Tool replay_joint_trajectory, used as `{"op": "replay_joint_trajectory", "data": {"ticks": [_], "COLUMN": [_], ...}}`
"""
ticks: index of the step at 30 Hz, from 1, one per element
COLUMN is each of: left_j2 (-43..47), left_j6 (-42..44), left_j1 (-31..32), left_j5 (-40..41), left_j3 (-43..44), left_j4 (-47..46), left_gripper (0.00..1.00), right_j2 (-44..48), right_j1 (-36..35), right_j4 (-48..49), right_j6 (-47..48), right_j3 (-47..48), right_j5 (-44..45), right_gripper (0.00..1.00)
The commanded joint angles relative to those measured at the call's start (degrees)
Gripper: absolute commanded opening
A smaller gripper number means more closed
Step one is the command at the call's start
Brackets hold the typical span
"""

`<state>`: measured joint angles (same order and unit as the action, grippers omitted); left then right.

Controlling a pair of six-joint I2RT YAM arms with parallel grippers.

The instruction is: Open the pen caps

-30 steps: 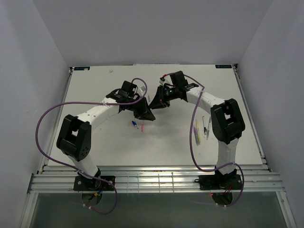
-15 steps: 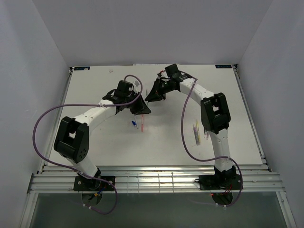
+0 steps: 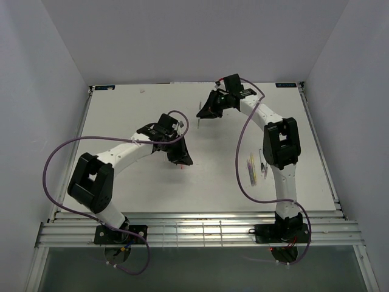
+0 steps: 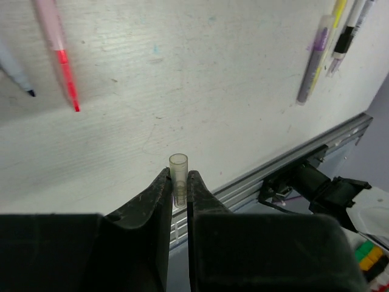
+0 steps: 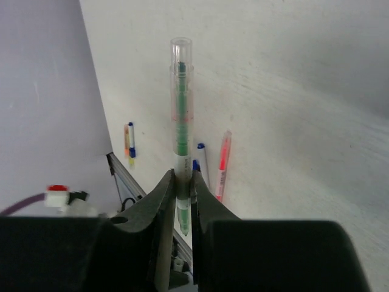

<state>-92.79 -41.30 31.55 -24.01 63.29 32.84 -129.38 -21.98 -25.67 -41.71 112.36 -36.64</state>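
Note:
In the left wrist view my left gripper (image 4: 177, 177) is shut on a short clear pen cap (image 4: 178, 165), which stands up between the fingertips above the table. My right gripper (image 5: 182, 177) is shut on a green pen (image 5: 181, 115) with a clear barrel; the pen sticks out forward and its green tip shows bare below the fingers. From above, the left gripper (image 3: 182, 159) sits mid-table and the right gripper (image 3: 202, 113) is farther back, well apart from it. A red pen (image 4: 58, 55) and a blue-tipped pen (image 4: 15, 68) lie uncapped on the table.
Several more pens (image 3: 254, 168) lie in a group at the right of the white table (image 3: 121, 115); they show as purple and yellow pens (image 4: 316, 58) in the left wrist view. An orange-blue pen (image 5: 129, 143) lies near the metal rail (image 3: 194, 226) at the front edge. Grey walls enclose the table.
The two grippers, which met at mid-table, have drawn apart. The left one came toward the front with the cap and the right one went back with the green pen.

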Motion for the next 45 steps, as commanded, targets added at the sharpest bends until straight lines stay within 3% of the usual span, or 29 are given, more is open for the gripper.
{"op": "replay_joint_trajectory", "data": {"ticks": [1,10,21,30,35,45], "left_j2": [3.67,4.47,0.25,-5.2,-8.18,-12.32], "left_j6": [1.92,2.55,2.71,6.14,7.11,9.74], "left_j1": [-0.87,-4.57,-6.59,-8.08,-10.28,-10.54], "left_j5": [11.42,27.86,36.74,38.78,34.56,29.29], "left_j3": [4.9,2.28,-1.06,2.28,3.42,6.15], "left_j4": [7.66,14.62,14.27,11.02,9.7,6.45], "left_gripper": [0.0,0.0,0.0,0.0,0.0,0.18], "right_j2": [7.01,12.66,10.56,8.71,7.39,5.55], "right_j1": [-1.66,-6.93,-10.37,-10.63,-10.72,-10.72], "right_j4": [-1.85,-4.12,-2.1,-2.19,-2.28,-2.89], "right_j6": [6.54,13.68,11.48,10.78,10.43,10.42], "right_j3": [-10.97,-21.91,-23.41,-21.04,-20.07,-19.28], "right_j5": [1.84,5.18,2.54,1.4,0.7,1.93], "right_gripper": [0.08,0.08,0.08,0.08,0.08,0.08]}}
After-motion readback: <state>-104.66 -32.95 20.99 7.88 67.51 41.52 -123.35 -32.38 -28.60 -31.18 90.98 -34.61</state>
